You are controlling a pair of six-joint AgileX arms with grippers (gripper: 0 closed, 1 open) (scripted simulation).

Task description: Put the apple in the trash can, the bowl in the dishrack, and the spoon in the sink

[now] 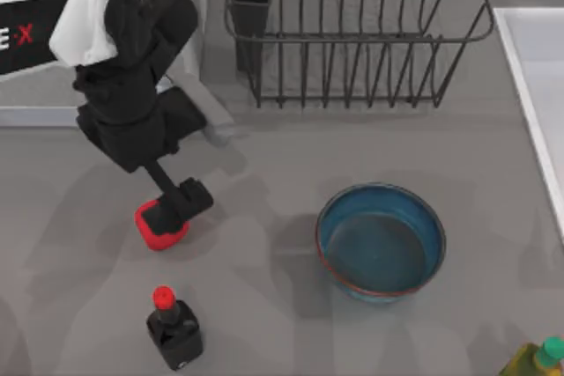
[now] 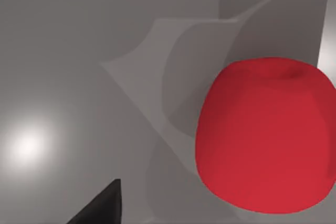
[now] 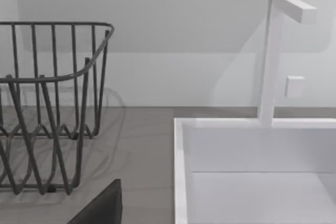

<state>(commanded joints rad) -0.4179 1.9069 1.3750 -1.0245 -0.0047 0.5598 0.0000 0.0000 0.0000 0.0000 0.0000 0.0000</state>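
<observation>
Our one apple (image 1: 159, 225) lies on the grey table (image 1: 264, 323) toward its left edge, partly covered from above by our left gripper (image 1: 179, 209), while the left wrist view shows its dimpled top (image 2: 265, 137) and a single dark fingertip (image 2: 102, 208) apart from it, so we cannot tell how the fingers stand. One blue bowl (image 1: 381, 242) sits right of centre, below the dishrack (image 1: 352, 33) at the far edge. The right wrist view shows the dishrack beside the white sink (image 3: 252, 166), whose tap is fully in view.

Red apple (image 1: 159, 228) — blue bowl (image 1: 381, 244), reddish-brown rim
</observation>
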